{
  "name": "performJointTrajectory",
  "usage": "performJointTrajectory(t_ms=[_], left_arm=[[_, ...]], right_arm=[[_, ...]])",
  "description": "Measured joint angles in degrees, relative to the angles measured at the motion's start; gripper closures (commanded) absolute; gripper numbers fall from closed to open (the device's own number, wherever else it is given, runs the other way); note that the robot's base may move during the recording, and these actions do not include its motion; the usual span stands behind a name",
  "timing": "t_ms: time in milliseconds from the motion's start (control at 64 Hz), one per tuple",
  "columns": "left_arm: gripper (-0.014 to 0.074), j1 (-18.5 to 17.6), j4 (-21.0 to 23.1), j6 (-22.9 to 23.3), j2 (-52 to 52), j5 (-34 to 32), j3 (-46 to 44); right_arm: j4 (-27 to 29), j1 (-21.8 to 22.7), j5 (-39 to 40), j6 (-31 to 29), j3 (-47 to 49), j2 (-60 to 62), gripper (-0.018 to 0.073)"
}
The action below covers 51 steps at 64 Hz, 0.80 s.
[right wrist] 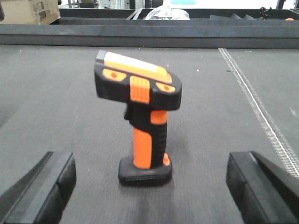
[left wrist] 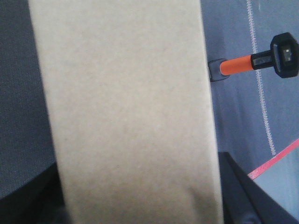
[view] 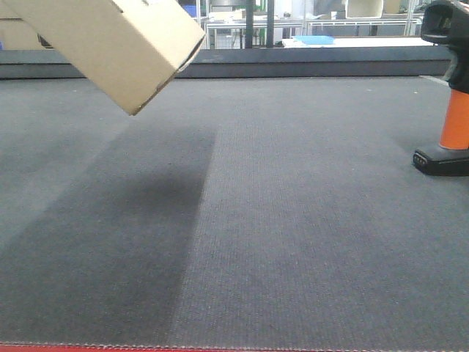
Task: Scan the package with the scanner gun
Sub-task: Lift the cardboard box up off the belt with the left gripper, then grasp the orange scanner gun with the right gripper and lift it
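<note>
The package (view: 110, 44) is a plain tan cardboard box, tilted in the air at the top left of the front view. No label shows. In the left wrist view it (left wrist: 126, 116) fills the space between my left gripper's (left wrist: 140, 196) dark fingers (left wrist: 243, 191), which are shut on it. The scanner gun (right wrist: 145, 121), with black head, orange handle and black base, stands upright on the grey mat. It also shows at the right edge of the front view (view: 453, 110) and in the left wrist view (left wrist: 254, 60). My right gripper (right wrist: 149, 186) is open, with the scanner just ahead, centred between its fingers (right wrist: 42, 186).
A grey ribbed mat (view: 278, 220) covers the surface, with a raised dark rail (view: 308, 62) along the back and a red strip (view: 73, 347) at the front edge. A white stitched line (right wrist: 261, 112) runs to the right of the scanner. Brown cartons (right wrist: 28, 11) stand beyond the rail.
</note>
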<state>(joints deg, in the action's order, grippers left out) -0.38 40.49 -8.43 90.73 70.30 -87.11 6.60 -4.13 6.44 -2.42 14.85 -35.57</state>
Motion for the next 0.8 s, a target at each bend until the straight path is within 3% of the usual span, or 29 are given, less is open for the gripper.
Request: performJointTrajectory(t_ms=[500, 796], left_arm=[[0.0708, 0.00, 0.13, -0.10, 0.00, 0.00, 0.00], [0.0708, 0.00, 0.13, -0.10, 0.00, 0.00, 0.00]], right_arm=[[0.00, 0.00, 30.82, 4.05, 0.00, -29.56, 0.0000], [-0.76, 0.00, 39.58, 7.12, 0.53, -38.80, 0.0000]])
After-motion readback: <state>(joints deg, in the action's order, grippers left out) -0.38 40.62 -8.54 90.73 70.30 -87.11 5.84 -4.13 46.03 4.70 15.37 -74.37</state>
